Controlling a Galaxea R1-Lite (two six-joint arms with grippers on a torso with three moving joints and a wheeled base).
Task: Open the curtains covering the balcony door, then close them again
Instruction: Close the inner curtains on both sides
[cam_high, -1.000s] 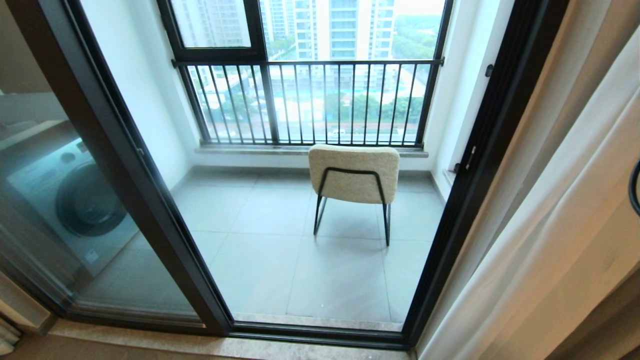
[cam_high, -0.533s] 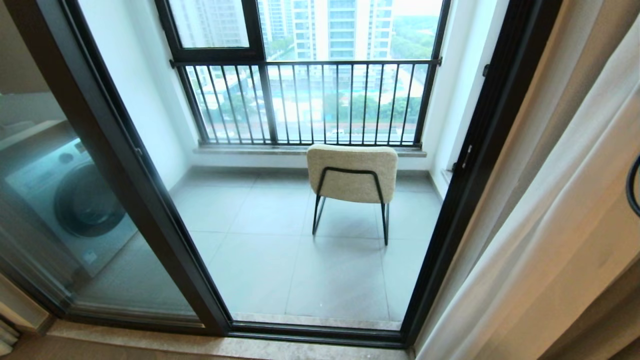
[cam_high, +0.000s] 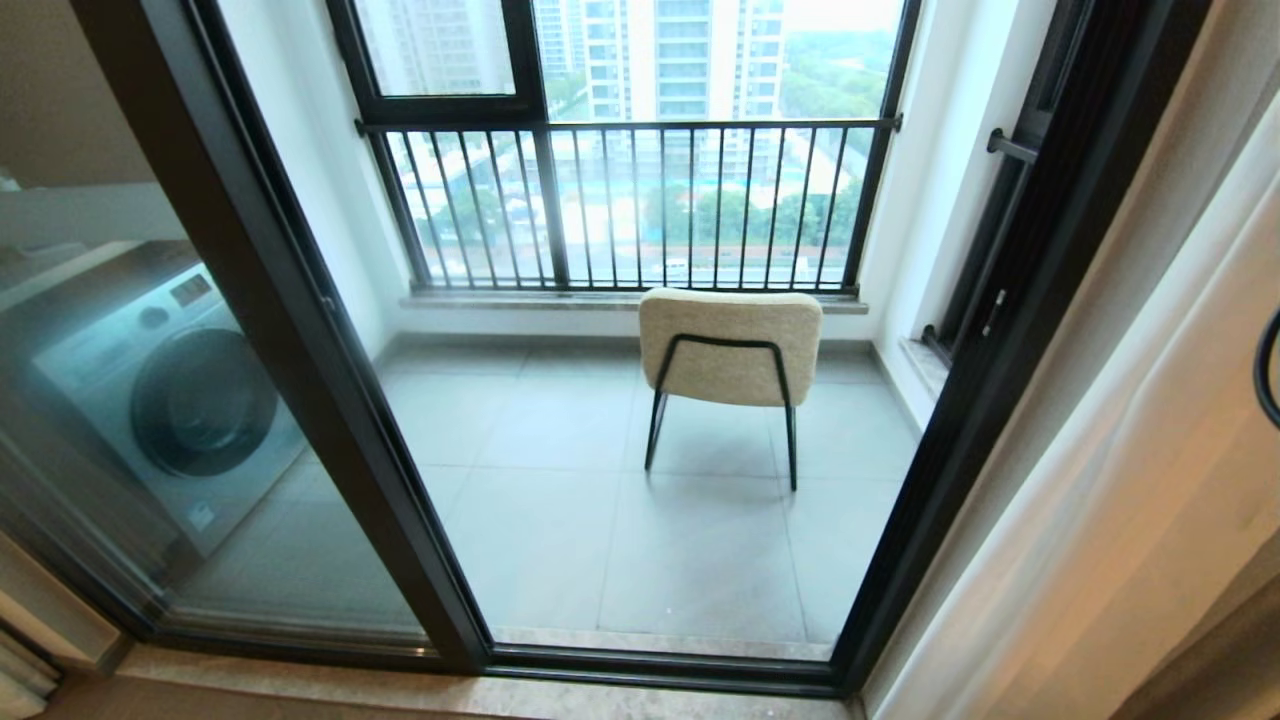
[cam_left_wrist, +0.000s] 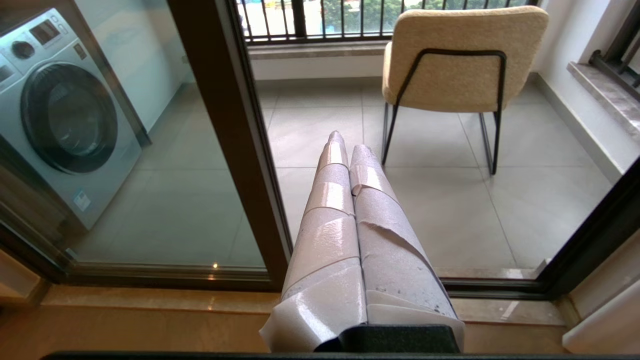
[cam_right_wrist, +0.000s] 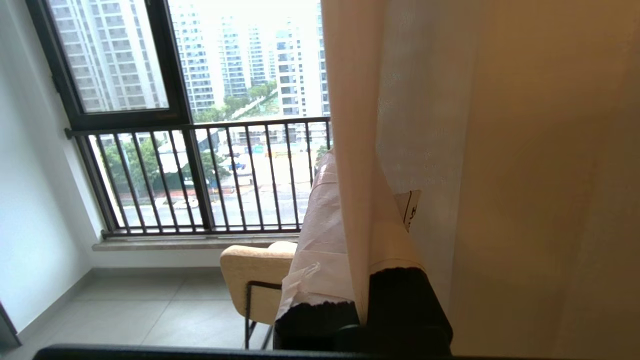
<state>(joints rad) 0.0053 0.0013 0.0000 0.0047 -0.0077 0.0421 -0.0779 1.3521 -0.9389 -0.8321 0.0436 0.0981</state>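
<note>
The curtains (cam_high: 1130, 480) hang gathered at the right edge of the doorway: a sheer white panel in long soft folds, with a thicker beige-tan drape (cam_high: 1150, 200) beside it. The weave is fine and slightly see-through. In the right wrist view the white fabric's edge (cam_right_wrist: 360, 200) runs between the fingers of the right end effector (cam_right_wrist: 350, 210), which is clamped together on the curtains; its fingers are wrapped in pale, wrinkled tape.

The door (cam_high: 300, 380) stands uncovered, with a dark, smooth metal frame and clear glass panels. Through it lie a balcony floor of large grey matte tiles (cam_high: 620, 540) and a chair (cam_high: 730, 350) with a nubby cream backrest on thin black metal legs. Beyond the chair, a black-framed window with vertical railing bars (cam_high: 640, 200) sits above a stone sill. Behind the left glass panel is a grey washer (cam_high: 170, 400) with a round dark door.

The left end effector (cam_left_wrist: 350, 165) points low toward the threshold, its taped fingers pressed together and holding nothing.
</note>
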